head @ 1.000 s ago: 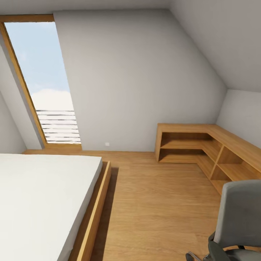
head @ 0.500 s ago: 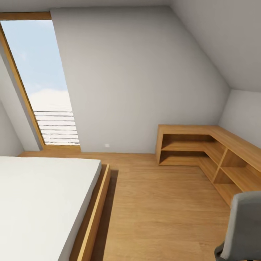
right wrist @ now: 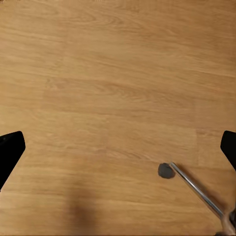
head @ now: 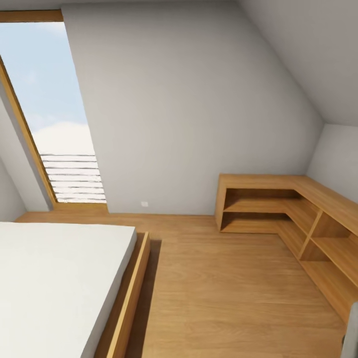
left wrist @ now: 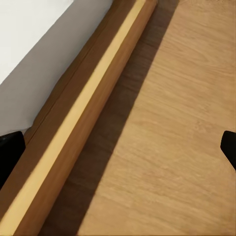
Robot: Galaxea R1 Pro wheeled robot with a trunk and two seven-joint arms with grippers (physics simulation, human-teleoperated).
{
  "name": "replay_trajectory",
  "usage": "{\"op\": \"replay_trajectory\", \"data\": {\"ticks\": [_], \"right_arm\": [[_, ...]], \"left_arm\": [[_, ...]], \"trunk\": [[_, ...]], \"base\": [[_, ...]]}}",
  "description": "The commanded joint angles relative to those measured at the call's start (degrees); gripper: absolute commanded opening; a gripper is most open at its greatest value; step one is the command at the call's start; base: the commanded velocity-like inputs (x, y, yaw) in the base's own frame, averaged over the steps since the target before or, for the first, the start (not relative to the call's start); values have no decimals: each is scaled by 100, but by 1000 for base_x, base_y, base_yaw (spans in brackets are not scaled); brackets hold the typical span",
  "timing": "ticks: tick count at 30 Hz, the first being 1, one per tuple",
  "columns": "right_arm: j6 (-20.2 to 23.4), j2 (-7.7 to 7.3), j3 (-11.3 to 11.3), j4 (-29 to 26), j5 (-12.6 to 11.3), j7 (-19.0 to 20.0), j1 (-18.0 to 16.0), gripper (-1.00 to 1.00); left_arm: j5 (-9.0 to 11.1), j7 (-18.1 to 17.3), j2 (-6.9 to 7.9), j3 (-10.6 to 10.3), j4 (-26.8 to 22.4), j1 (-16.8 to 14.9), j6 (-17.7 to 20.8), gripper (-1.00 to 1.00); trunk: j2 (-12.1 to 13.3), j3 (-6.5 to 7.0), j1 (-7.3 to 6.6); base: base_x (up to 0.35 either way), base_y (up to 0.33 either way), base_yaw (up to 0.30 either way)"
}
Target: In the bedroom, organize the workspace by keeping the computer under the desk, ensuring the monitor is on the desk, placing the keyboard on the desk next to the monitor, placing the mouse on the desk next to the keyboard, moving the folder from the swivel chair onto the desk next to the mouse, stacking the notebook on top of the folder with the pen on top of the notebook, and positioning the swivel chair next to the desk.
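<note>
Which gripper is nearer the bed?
Left. The left gripper hangs over the floor right beside the bed frame. The right gripper is over bare floor, by a chair leg.

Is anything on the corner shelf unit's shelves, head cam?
No, the wooden corner shelf unit has bare open compartments along both its runs.
</note>
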Motion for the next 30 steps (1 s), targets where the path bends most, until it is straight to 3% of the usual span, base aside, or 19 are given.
{"op": "replay_trajectory", "data": {"ticks": [1, 30], "right_arm": [[-13, 1, 46, 12, 13, -52, -8, 100], [-13, 3, 50, 12, 13, -52, -9, 100]], "left_arm": [[-8, 24, -1, -5, 2, -4, -16, 100], [-8, 24, -5, -5, 2, -4, -16, 100]], "trunk": [[-6, -9, 4], [-6, -9, 4]], "base": [[317, 0, 0], [304, 0, 0]]}}
